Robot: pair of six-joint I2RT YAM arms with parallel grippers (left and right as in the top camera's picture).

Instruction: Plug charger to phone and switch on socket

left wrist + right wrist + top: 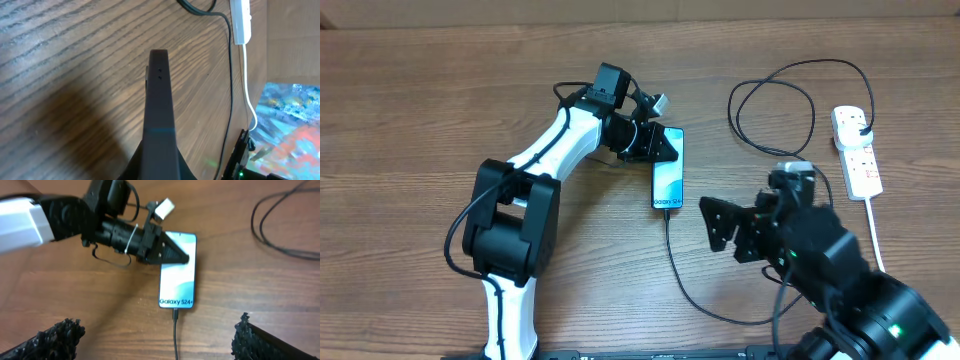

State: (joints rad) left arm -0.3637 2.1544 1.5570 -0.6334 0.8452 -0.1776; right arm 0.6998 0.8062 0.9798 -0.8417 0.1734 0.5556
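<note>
The desk (pixel 420 100) carries the white socket (pixel 858 155) well right of the phone (pixel 177 287). The left pincer (pixel 182 258), pressed together, hovers over the phone's far half. The right pincer (pixel 735 228), spread, hovers near the phone's lower right. The charger (pixel 175 330) looks seated in the phone's near end. Turning the socket on comes later, probably a careful downward press.

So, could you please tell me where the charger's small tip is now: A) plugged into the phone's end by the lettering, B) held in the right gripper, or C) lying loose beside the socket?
A: the right wrist view shows the charger running straight into the phone at the edge just below its lettering.
</note>
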